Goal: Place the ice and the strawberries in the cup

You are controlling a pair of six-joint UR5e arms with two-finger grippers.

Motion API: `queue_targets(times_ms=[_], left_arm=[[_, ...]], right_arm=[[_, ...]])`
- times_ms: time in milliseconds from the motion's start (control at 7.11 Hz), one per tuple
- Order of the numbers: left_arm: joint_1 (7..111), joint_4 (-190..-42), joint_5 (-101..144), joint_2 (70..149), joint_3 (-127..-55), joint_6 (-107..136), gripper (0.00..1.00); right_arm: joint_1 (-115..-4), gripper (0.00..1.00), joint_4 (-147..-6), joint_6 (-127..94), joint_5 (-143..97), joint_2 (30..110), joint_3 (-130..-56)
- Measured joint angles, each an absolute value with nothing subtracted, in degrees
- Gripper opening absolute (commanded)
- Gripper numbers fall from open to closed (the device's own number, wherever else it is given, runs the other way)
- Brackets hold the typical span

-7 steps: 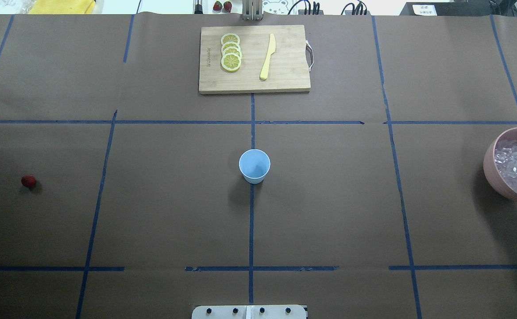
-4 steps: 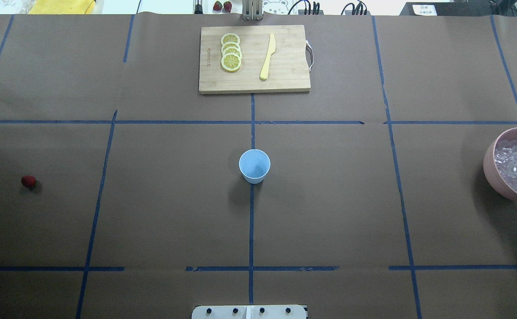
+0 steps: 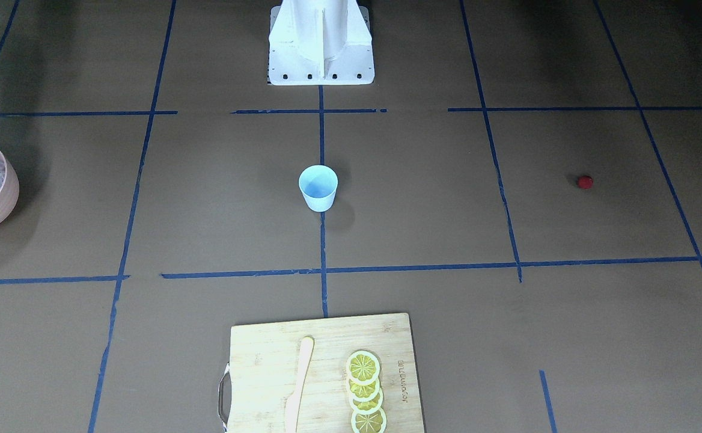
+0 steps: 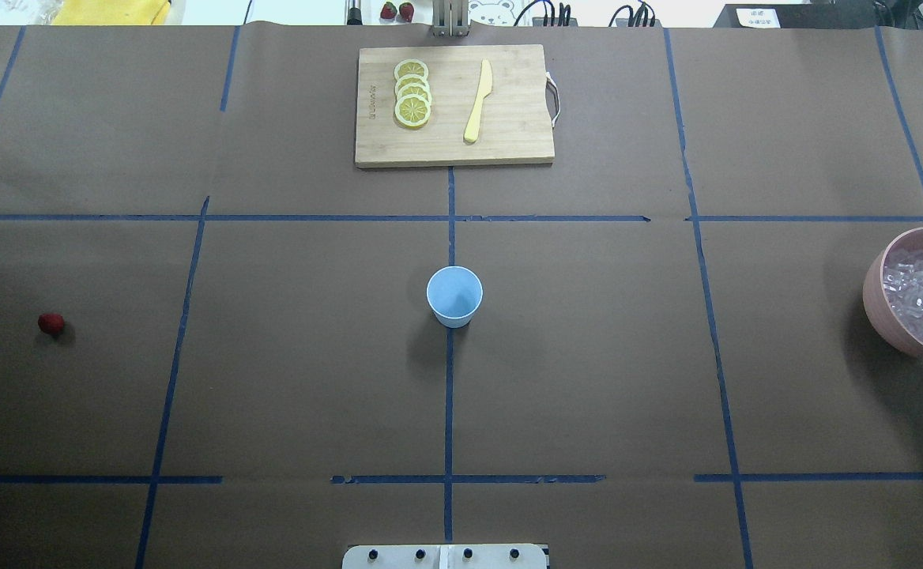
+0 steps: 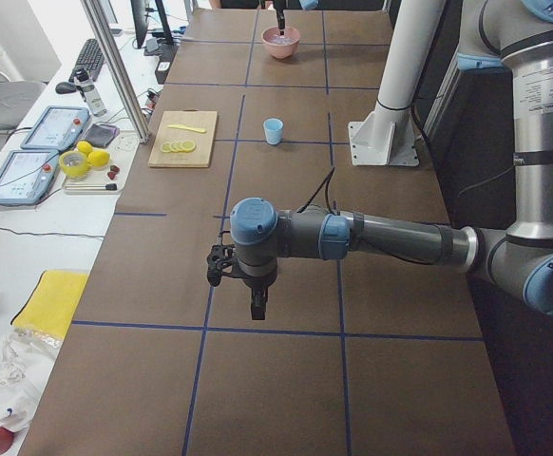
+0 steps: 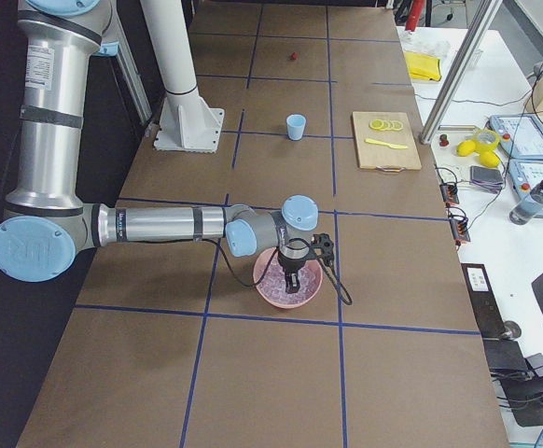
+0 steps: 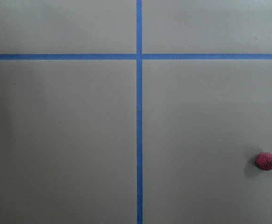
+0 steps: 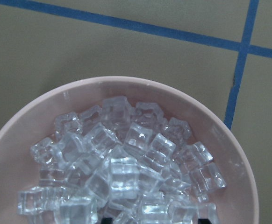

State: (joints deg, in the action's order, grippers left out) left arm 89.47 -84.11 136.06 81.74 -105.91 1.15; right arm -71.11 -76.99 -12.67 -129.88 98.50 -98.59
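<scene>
The light-blue cup (image 4: pixel 454 296) stands upright at the table's centre and looks empty; it also shows in the front view (image 3: pixel 318 187). The dark-red strawberry (image 4: pixel 50 323) lies alone at the far left, at the lower right of the left wrist view (image 7: pixel 265 161). Ice cubes (image 8: pixel 122 168) fill the pink bowl (image 4: pixel 872 292) at the right edge. My right gripper (image 8: pixel 153 220) reaches down into the ice, with its dark fingertips (image 8: pixel 202 219) apart. My left gripper (image 5: pixel 256 304) hangs above the table near the strawberry; I cannot tell whether it is open or shut.
A wooden cutting board (image 4: pixel 509 134) with lemon slices (image 4: pixel 412 93) and a yellow knife (image 4: pixel 478 101) lies at the far side, centre. Blue tape lines grid the brown table. The robot's base plate (image 4: pixel 446 556) sits at the near edge.
The right gripper's dark fingertip at the bowl has shifted slightly toward the robot over the ice. The cup, strawberry and bowl have not moved.
</scene>
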Motion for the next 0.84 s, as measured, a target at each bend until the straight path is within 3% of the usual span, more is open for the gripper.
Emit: queue_targets(times_ms=[422,844], left_arm=[[89.5,-84.2,136.1,81.7,-105.9,1.1,1.0],[89.5,-84.2,136.1,81.7,-106.0,1.1,1.0]], right_arm=[[-70.7,0.69,-77.0,-12.7,-129.9,98.5,-97.9],[-70.5,0.44,-77.0,-12.8,-129.9,98.5,-97.4]])
